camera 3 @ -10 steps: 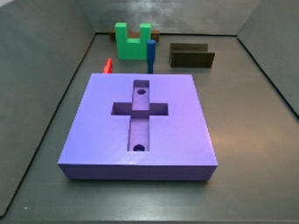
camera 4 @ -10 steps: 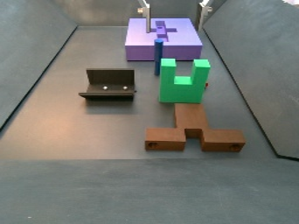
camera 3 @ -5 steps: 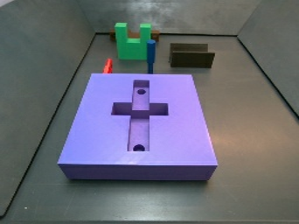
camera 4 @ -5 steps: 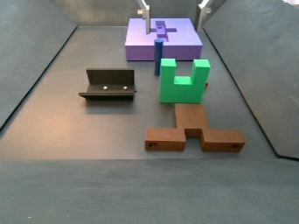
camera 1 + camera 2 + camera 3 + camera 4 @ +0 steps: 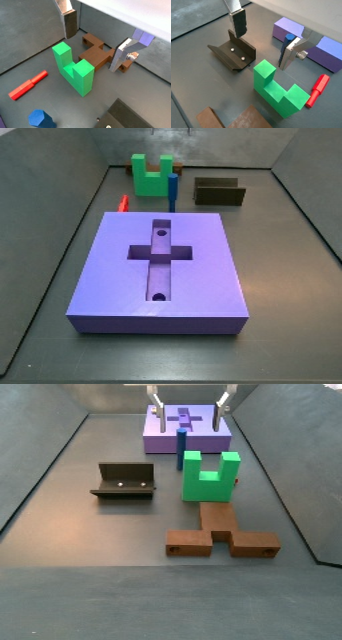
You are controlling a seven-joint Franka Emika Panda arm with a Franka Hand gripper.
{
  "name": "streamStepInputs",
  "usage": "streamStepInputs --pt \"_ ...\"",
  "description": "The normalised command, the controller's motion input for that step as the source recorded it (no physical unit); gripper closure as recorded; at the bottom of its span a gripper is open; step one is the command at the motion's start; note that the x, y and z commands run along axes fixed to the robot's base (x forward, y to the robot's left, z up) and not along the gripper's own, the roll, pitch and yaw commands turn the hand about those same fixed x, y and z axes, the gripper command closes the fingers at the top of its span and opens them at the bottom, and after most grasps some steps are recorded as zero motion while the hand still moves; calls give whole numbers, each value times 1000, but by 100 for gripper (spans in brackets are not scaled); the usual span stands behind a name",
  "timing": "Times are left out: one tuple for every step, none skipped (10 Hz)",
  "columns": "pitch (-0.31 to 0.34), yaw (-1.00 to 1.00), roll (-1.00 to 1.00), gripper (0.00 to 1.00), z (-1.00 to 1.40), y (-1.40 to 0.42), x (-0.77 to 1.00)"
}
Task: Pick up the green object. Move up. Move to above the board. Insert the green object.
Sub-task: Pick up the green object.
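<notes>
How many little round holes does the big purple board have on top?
2. Both sit in the cross-shaped groove of the board: one hole at the end nearer the green object, the other hole at the opposite end. The gripper hangs open above.

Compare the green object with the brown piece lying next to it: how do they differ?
The green object is bright green and U-shaped; the brown piece is brown and roughly T-shaped. The green object stands with its prongs up, while the brown piece lies flat and low on the floor. Both are blocky and untouched: the gripper hangs above with jaws open and empty.
</notes>
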Motion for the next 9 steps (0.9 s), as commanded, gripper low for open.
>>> streamStepInputs --pt "-103 -97 -89 0 -246 -111 0" --pt "-97 -126 -79 0 -254 -11 0" --pt "-93 -106 -79 0 -271 -3 14" --pt "-84 -71 -79 0 -286 0 51" --pt "-86 -54 -77 0 -303 0 51" --pt "-83 -40 -83 0 -320 0 66" --pt "-90 -26 -87 0 -320 0 51" --pt "-56 -29 -70 0 -309 -9 94" --pt "-73 -29 -56 0 -309 -11 34"
